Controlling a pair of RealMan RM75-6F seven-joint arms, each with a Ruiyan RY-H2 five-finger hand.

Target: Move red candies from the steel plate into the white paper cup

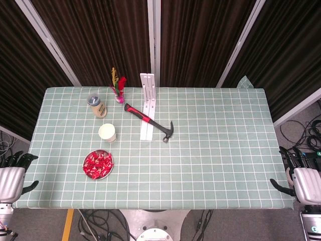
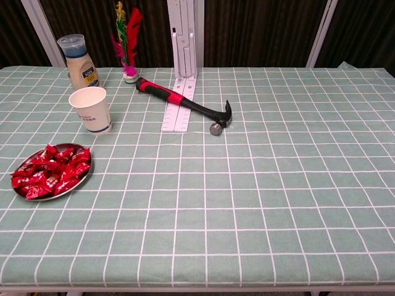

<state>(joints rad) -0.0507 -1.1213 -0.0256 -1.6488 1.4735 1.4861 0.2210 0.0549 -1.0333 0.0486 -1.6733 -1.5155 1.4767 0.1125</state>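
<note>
Green checked cloth covered the table, where red candies [image 2: 52,171] sat heaped on a steel plate [image 2: 82,179] just before the cup [image 2: 91,110], likely light, crinkly, slippery, best pinched singly by wrapper ends, while left hand [image 1: 13,176] and right hand [image 1: 301,176] rested empty, fingers apart.

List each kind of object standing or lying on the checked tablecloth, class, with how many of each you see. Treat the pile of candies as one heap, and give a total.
Steel plate: 1
Heap of red candies: 1
White paper cup: 1
Bottle: 1
Hammer: 1
Feather shuttlecock: 1
White bracket: 1
Total: 7
</note>
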